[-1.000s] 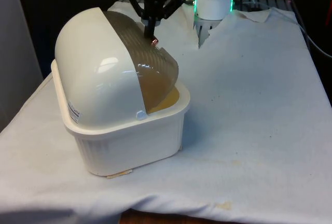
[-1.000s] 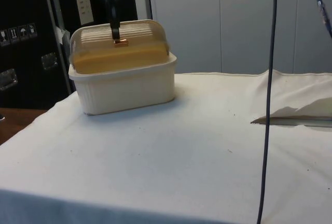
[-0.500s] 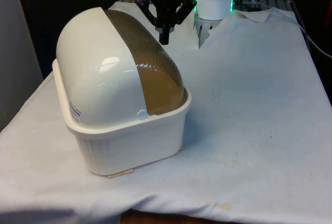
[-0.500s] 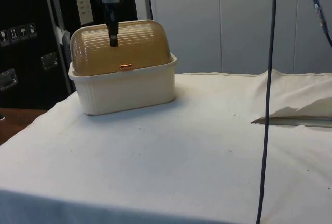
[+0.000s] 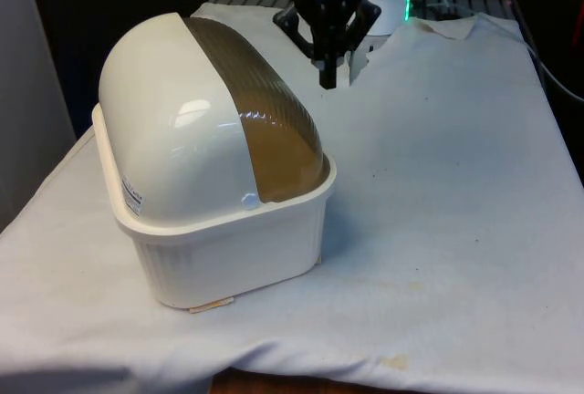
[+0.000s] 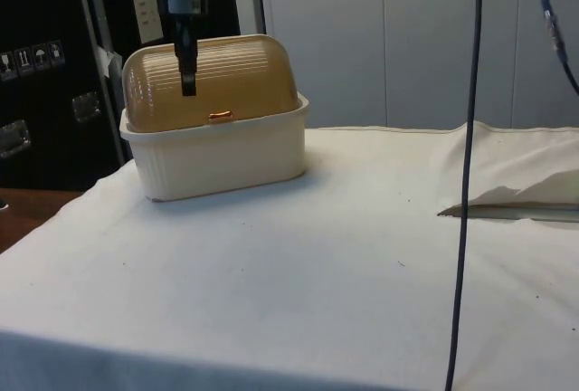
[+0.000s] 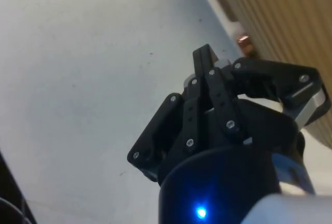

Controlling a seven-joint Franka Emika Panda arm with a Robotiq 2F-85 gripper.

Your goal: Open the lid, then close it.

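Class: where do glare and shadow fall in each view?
Front view: a bright window-like glare on the bread box white end cap. Side view: the amber lid is evenly lit, with soft shadow under the box. Wrist view: the end effector is dark against pale cloth.

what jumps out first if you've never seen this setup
The big cream bread box on the white cloth, at the front view's left, its ribbed brown lid rolled fully down with a small copper handle at the lower edge. Next, the black gripper hanging in the air beside the box, fingers together, touching nothing.
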